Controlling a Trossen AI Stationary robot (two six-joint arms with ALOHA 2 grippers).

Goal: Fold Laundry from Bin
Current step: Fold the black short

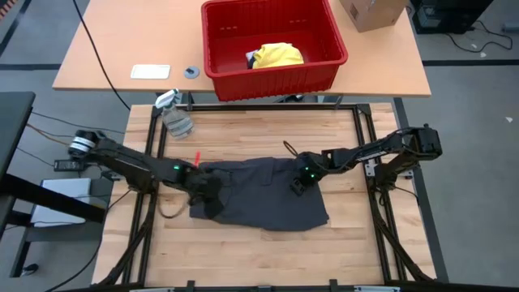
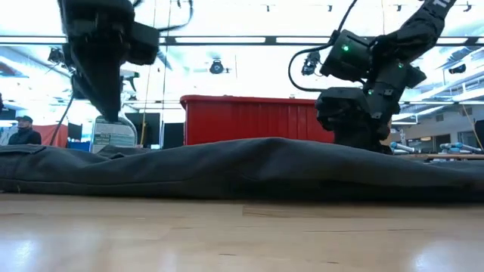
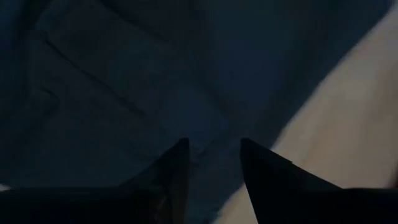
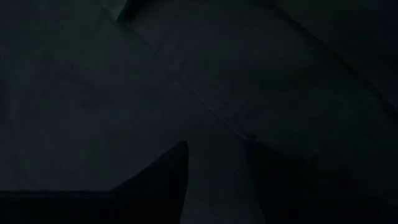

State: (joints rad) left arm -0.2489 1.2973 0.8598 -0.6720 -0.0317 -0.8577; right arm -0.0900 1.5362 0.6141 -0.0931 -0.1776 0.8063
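A dark grey garment (image 1: 259, 195) lies spread flat on the wooden table, and in the low view it is a long low hump (image 2: 242, 166). My left gripper (image 1: 204, 193) hangs open just above the garment's left end, clear of the cloth in the low view (image 2: 110, 113). My right gripper (image 1: 300, 182) stands open, low over the garment's far right part (image 4: 186, 74). The red bin (image 1: 276, 77) stands on the table beyond, with a yellow garment (image 1: 276, 55) inside it. My right gripper points steeply down at the grey garment's far right part (image 4: 217, 124), its two fingers apart over the cloth. In the low view its dark body merges with the hump, so I cannot tell whether the fingertips touch the cloth.
A spray bottle (image 1: 174, 113) lies at the table's far left corner, and a small red thing (image 1: 197, 156) lies by the garment's far left edge. A cardboard box (image 1: 371, 12) stands beside the bin. A person (image 2: 23, 130) shows far off in the room.
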